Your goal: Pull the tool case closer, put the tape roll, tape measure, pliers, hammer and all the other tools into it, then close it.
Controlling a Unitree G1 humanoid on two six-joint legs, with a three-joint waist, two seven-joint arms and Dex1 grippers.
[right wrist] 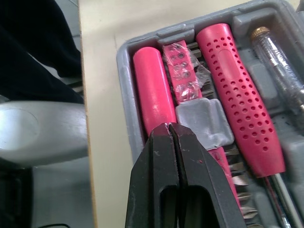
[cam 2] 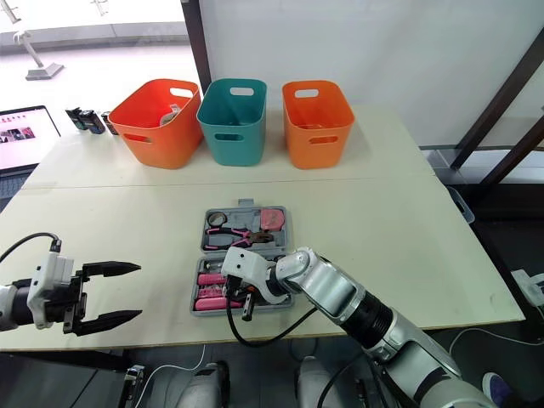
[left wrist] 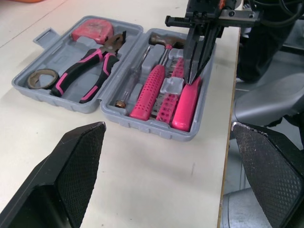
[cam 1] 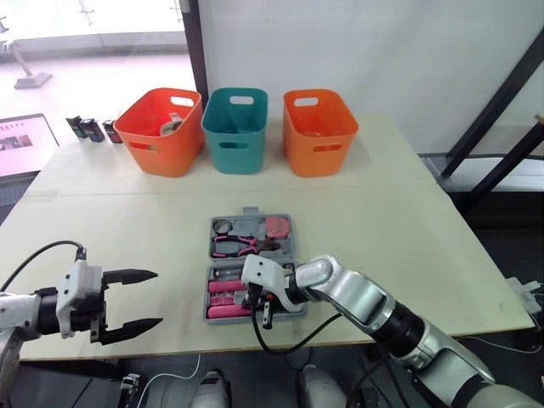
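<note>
The grey tool case [cam 1: 211,248] lies open near the table's front edge. Its far half holds the tape roll [left wrist: 40,78], the pink-handled pliers [left wrist: 88,71] and the red tape measure [left wrist: 92,31]. Its near half holds the pink hammer handle [right wrist: 152,99], a bit strip [right wrist: 183,71] and a pink screwdriver [right wrist: 237,95]. My right gripper [cam 1: 260,309] is shut with nothing in it, its tips pointing down just over the screwdriver handle at the near half's front edge. My left gripper [cam 1: 143,299] is wide open, left of the case and apart from it.
Three bins stand in a row at the back: orange [cam 1: 161,132], teal [cam 1: 235,129], orange [cam 1: 319,132]. Small dark items [cam 1: 89,127] and a laptop [cam 1: 21,140] sit at the far left. The table's front edge runs just below the case.
</note>
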